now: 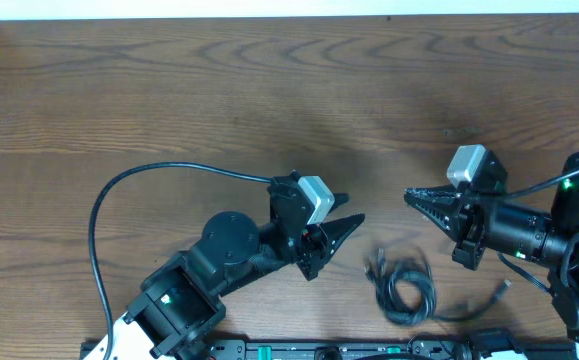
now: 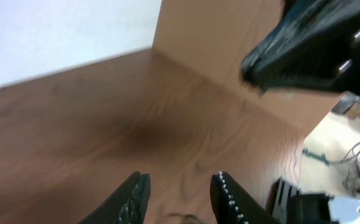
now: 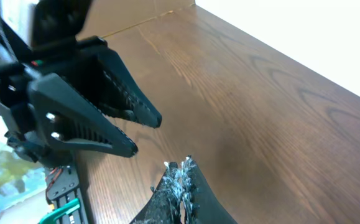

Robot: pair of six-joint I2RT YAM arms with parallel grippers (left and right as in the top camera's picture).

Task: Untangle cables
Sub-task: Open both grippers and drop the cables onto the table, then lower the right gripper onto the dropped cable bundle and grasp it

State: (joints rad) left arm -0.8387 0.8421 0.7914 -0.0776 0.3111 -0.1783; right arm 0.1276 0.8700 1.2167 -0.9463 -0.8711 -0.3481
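The cables (image 1: pixel 405 287) lie in a small dark coil on the wooden table near the front edge, with one loose end and its plug (image 1: pixel 500 291) trailing right. My left gripper (image 1: pixel 355 208) hovers to the left of the coil and slightly behind it, jaws apart with nothing between them. In the left wrist view that gripper (image 2: pixel 180 186) shows mostly bare wood between its fingers (image 2: pixel 228 194). My right gripper (image 1: pixel 410 196) points left, behind the coil, and is shut. The right wrist view shows its fingertips (image 3: pixel 181 169) pressed together with nothing in them. The coil is out of the right wrist view; a blurred bit of it shows at the bottom edge of the left one.
The two grippers face each other a short way apart; the left gripper (image 3: pixel 105 106) fills the left of the right wrist view. A thick black arm cable (image 1: pixel 119 195) loops over the table at left. The robot base rail (image 1: pixel 349 350) runs along the front edge.
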